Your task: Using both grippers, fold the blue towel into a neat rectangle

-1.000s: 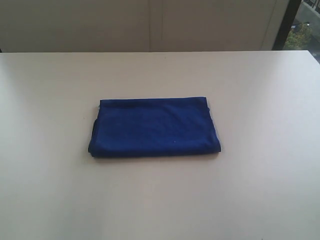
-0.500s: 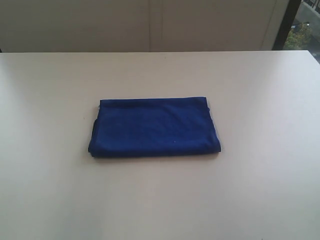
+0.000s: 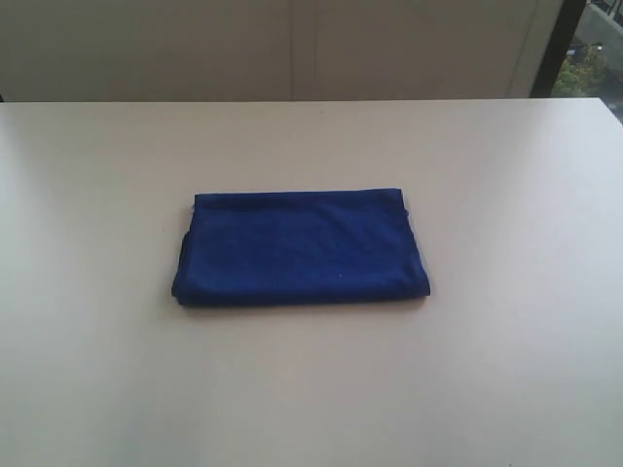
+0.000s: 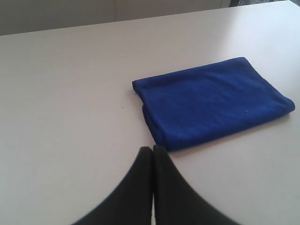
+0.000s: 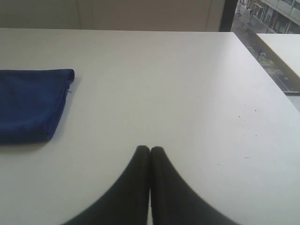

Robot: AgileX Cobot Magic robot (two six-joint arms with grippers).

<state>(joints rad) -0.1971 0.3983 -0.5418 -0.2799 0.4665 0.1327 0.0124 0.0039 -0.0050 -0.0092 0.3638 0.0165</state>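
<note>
Royal-blue terry cloth, the blue towel lies folded into a flat, thick rectangle near the middle of the table. Its long axis runs left to right in the exterior view, parallel to the table's far edge, with the short ends facing the left and right sides. The nap looks soft and matte, slightly mottled, with one tiny pale speck on the upper face. At the left short end the stacked layers show as dark, rounded folds. The right short end shows a thin, lighter sliver of a lower layer peeping out. The corners are softly rounded and the edges fairly straight.

The table is a smooth, pale cream surface with a faint sheen. A plain pale wall stands behind it, and a dark-framed window shows at the far right.

Neither arm appears in the exterior view. The left gripper has its smooth black curved fingers pressed together on nothing, tips over bare table close to the towel's layered short end. The right gripper is likewise closed and empty, well apart from the towel's other end.
</note>
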